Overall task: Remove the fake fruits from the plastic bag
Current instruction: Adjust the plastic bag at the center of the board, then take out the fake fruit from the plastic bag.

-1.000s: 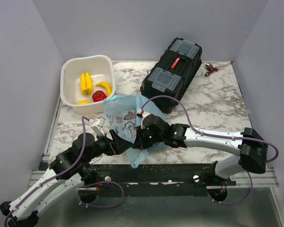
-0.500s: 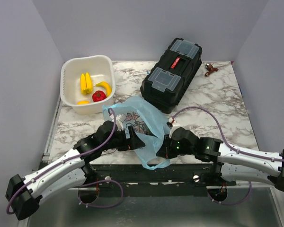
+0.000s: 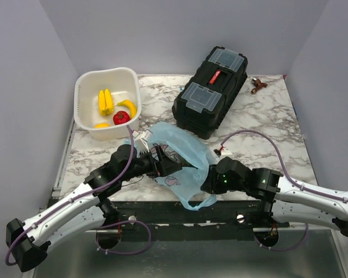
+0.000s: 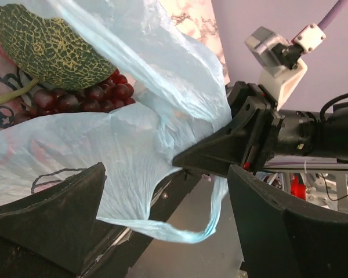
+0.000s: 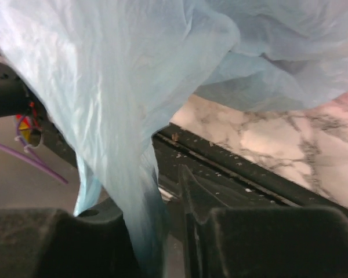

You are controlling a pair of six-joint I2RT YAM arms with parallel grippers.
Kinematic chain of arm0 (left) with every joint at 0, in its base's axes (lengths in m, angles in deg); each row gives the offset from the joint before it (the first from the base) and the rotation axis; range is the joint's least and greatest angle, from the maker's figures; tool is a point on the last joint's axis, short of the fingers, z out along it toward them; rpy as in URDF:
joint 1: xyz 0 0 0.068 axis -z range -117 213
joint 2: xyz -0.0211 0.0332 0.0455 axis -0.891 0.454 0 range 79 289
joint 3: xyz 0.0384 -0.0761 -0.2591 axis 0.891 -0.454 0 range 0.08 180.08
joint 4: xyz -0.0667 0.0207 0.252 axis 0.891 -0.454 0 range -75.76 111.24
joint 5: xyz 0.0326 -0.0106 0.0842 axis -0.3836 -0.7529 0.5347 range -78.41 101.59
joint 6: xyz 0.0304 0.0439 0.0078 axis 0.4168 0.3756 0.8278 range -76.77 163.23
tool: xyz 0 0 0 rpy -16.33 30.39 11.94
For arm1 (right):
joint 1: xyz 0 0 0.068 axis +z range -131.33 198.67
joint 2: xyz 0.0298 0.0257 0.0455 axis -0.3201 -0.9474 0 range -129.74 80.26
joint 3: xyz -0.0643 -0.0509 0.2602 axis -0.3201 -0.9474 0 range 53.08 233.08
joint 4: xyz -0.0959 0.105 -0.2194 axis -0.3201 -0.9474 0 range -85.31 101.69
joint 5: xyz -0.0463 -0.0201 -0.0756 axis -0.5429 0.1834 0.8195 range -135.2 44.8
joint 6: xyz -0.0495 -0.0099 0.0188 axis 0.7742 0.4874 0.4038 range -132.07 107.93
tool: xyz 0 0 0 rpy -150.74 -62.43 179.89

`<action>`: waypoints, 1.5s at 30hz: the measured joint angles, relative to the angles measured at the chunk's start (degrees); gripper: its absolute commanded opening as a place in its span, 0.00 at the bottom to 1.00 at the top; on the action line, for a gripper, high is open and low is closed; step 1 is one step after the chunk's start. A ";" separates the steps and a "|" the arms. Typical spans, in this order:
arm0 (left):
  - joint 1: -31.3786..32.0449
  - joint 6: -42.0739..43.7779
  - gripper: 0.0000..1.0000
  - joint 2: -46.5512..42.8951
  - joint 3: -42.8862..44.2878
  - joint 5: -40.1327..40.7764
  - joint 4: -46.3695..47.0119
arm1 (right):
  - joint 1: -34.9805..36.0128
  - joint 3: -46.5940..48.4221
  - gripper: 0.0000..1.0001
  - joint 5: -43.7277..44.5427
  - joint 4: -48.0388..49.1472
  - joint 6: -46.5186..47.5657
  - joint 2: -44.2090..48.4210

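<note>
Plastic bag [image 3: 182, 152] sits on the marble table [image 3: 261, 124] near its front edge, between the two arms, with one corner hanging over the edge. The left wrist view looks into its mouth: inside are a green netted melon [image 4: 46, 49] and, just below and touching it, a dark red grape bunch [image 4: 87, 97].

White basket [image 3: 84, 87] at far left holds a banana [image 3: 127, 106], a red fruit [image 3: 121, 117], an orange fruit [image 3: 102, 125] and two yellow ridged sticks [image 3: 105, 102].

Black toolbox [image 3: 211, 92] is lid-down beside the bag and apart from it.

Left gripper [image 4: 165, 191] is at the bag mouth with jaws spread wide. Bag film lies across the gap but is not clamped.

Right gripper [image 5: 153, 231] is starting to open around a gathered fold of bag film at the table's front edge. The film runs down between its fingers [image 5: 243, 231].

Writing: the toolbox has a red label [image 3: 218, 76], too small to read. The bag print is pink with dark line drawing; no legible text.
</note>
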 measured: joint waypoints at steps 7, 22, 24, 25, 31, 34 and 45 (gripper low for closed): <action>-0.02 -0.35 0.88 -6.56 -0.15 0.52 -3.78 | 0.00 8.59 0.76 6.51 -7.19 2.19 -0.35; -0.11 0.94 0.94 -14.67 0.13 3.50 -14.97 | -0.02 38.66 1.00 24.90 -21.40 20.24 -25.55; -0.17 1.44 0.95 -15.91 0.50 3.93 -15.78 | 0.00 40.76 1.00 25.09 -20.70 24.46 -27.06; -0.17 1.66 0.95 -16.26 0.72 4.11 -15.89 | 0.00 41.48 1.00 24.92 -19.80 26.71 -27.76; -0.20 2.69 0.95 -16.79 0.92 4.52 -17.11 | 0.00 44.13 1.00 21.16 -13.18 38.07 -35.54; -0.20 2.93 0.95 -17.66 0.83 4.48 -17.94 | 0.00 46.23 1.00 23.56 -10.49 41.59 -41.00; -0.20 2.21 0.95 -23.65 -4.11 3.69 -19.39 | -2.43 55.10 0.44 38.91 -3.93 50.62 -56.76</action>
